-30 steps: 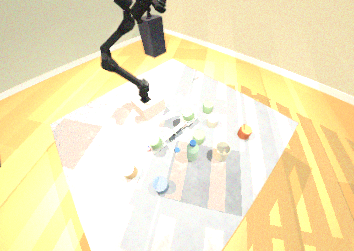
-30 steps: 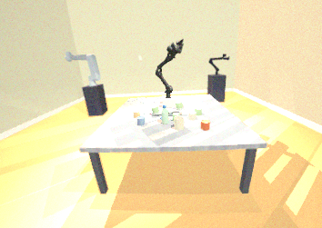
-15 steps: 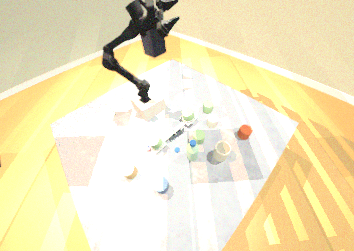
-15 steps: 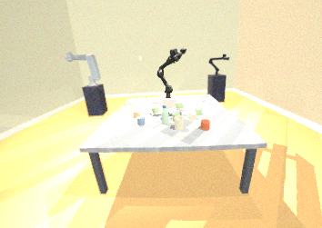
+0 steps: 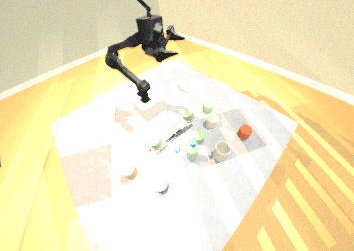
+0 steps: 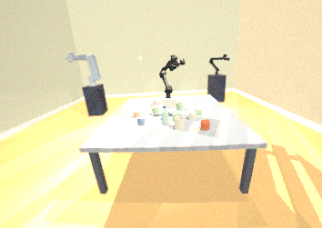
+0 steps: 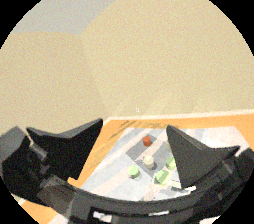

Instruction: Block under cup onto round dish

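A green cup (image 5: 156,143) (image 6: 155,111) stands at one end of the thin dark balance (image 5: 173,137). A matching green cup (image 5: 188,114) (image 6: 179,105) (image 7: 161,177) stands by its other end. Both look upright; the glare hides how they rest on it. No block shows. I cannot make out the round dish in the washed-out pale areas. My gripper (image 5: 180,46) (image 6: 183,62) (image 7: 135,123) is open and empty, high above the table and well away from both cups.
More green cups (image 5: 207,108) (image 5: 200,137), a cream cup (image 5: 212,121), a beige cup (image 5: 222,152), a red cup (image 5: 244,132) and a green bottle (image 5: 192,153) stand nearby. An orange cup (image 5: 130,171) and blue cup (image 5: 162,187) stand apart. A white box (image 5: 149,107) is near the arm's base.
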Controlling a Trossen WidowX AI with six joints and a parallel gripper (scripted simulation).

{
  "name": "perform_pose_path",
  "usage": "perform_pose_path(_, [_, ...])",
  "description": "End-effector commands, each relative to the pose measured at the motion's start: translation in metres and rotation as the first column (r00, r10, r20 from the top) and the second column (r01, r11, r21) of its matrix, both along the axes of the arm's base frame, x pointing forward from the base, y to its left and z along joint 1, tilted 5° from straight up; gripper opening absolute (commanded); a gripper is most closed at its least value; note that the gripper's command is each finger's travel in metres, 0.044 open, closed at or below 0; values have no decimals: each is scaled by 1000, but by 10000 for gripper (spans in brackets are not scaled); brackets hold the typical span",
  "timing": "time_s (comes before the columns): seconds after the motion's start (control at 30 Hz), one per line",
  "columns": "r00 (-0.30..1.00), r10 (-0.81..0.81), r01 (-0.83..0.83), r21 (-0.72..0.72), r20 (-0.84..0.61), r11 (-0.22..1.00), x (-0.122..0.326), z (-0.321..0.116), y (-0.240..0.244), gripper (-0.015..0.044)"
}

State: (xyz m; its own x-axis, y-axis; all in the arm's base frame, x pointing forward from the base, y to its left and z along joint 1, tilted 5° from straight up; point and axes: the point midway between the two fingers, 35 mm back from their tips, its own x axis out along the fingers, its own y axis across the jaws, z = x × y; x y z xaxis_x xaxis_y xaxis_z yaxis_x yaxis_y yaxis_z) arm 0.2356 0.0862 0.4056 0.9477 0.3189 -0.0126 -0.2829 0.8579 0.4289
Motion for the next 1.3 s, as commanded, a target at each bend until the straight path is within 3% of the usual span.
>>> perform_pose_path(0.0, [996,-43,37,-80,-78,996,5,-34,-12,440])
perform_pose_path(0.4, [916,-217,108,-314,-336,943,1,-143,-62,440])
perform_pose_path(0.8, [722,-348,59,-447,-598,892,-42,-250,-105,440])
perform_pose_path(1.03, [707,-352,37,-465,-614,885,-44,-255,-108,440])
perform_pose_path(1.27, [685,-341,-147,-581,-644,801,-30,-255,-121,440])
